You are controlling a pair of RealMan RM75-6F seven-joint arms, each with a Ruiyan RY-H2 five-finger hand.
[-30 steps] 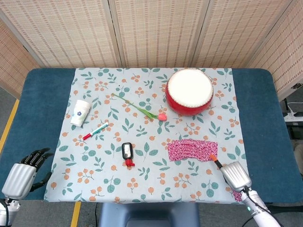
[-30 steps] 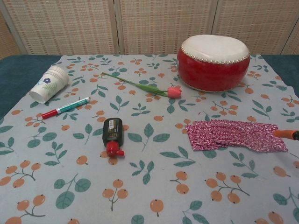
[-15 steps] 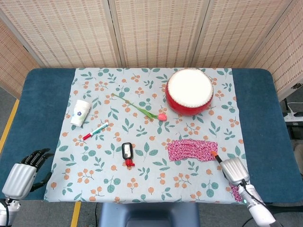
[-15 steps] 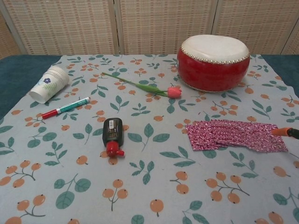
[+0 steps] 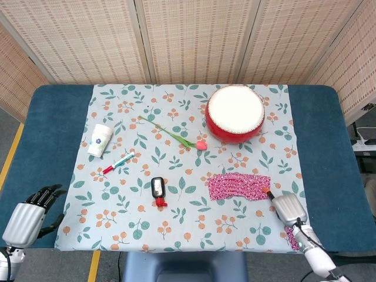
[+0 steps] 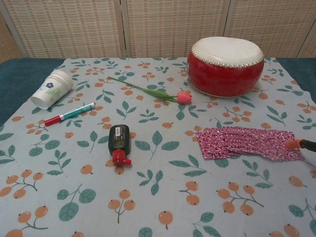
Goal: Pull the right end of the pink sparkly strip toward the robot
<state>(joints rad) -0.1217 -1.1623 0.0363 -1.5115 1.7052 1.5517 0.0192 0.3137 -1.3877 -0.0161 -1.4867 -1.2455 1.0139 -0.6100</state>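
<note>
The pink sparkly strip (image 5: 239, 185) lies flat on the leaf-print cloth, in front of the red drum; the chest view shows it at the right (image 6: 247, 143). My right hand (image 5: 288, 210) is just right of and nearer than the strip's right end, seen from its back. One finger with an orange tip (image 5: 265, 190) reaches out to that end and its fingertip (image 6: 295, 143) touches the strip's right edge. Its other fingers are hidden. My left hand (image 5: 29, 214) hangs off the table's near left corner, fingers apart, holding nothing.
A red drum (image 5: 235, 113) stands behind the strip. A tulip (image 5: 176, 135) lies mid-table and a small black bottle with a red cap (image 5: 157, 189) left of the strip. Further left lie a marker (image 5: 118, 162) and a tipped paper cup (image 5: 100, 140).
My right hand has shifted slightly left and forward, bringing its orange fingertip onto the strip's right edge. The strip and my left hand have stayed put.
</note>
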